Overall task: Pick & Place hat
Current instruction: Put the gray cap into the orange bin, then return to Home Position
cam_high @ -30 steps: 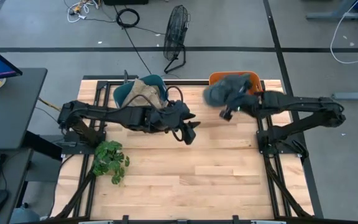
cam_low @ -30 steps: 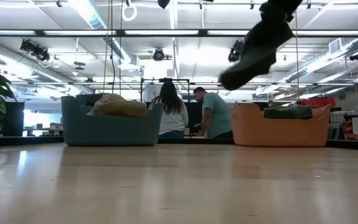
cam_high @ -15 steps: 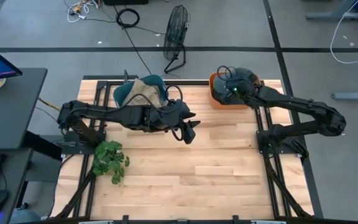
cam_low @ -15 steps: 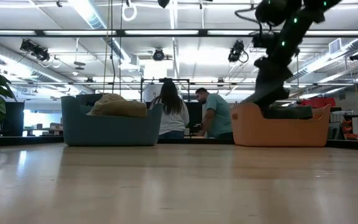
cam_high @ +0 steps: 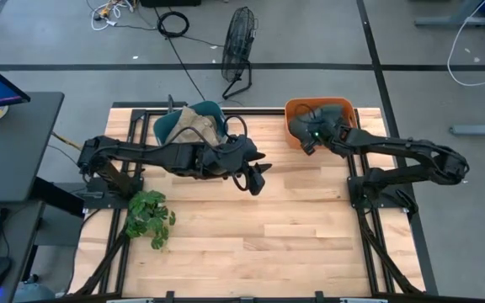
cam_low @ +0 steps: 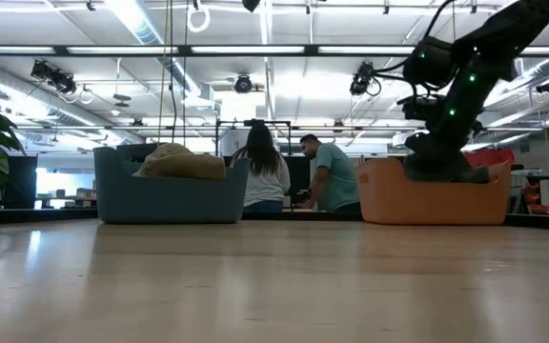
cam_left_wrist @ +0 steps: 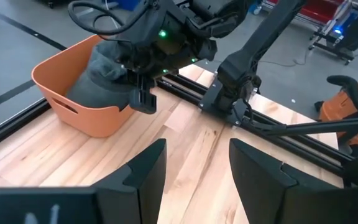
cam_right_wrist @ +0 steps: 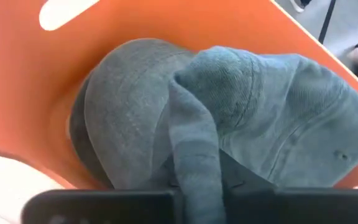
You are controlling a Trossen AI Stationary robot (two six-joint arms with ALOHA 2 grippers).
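A grey cloth hat (cam_right_wrist: 241, 106) lies crumpled inside the orange basket (cam_high: 295, 111) at the table's far right; it also shows in the left wrist view as the grey hat (cam_left_wrist: 101, 68). My right gripper (cam_high: 309, 140) reaches down into that basket and is starting to let go of the hat. My left gripper (cam_high: 256, 178) hovers open over the middle of the table, touching nothing. A tan hat (cam_high: 194, 122) rests in the teal basket (cam_high: 165, 128) at the far left. My right gripper (cam_right_wrist: 197, 196) has a raised fold of the grey hat (cam_right_wrist: 193, 149) between its two fingers, coming from above and slanting down into the basket. The fold runs up from the fingers, and the rest of the hat lies on the orange basket's floor and wall (cam_right_wrist: 36, 93).
A potted green plant (cam_high: 150, 217) stands at the table's near left. In the low view the teal basket (cam_low: 170, 195) and orange basket (cam_low: 389, 200) stand along the far edge. Two people (cam_low: 294, 176) stand beyond the table. Bare wood (cam_high: 259, 227) spans the near half.
My right gripper has carried the grey hat from the air just in front of the orange basket toward the far edge, over the basket, then down into it. The hat, earlier hanging clear, now lies inside the basket. The gripper is starting to let go of it.
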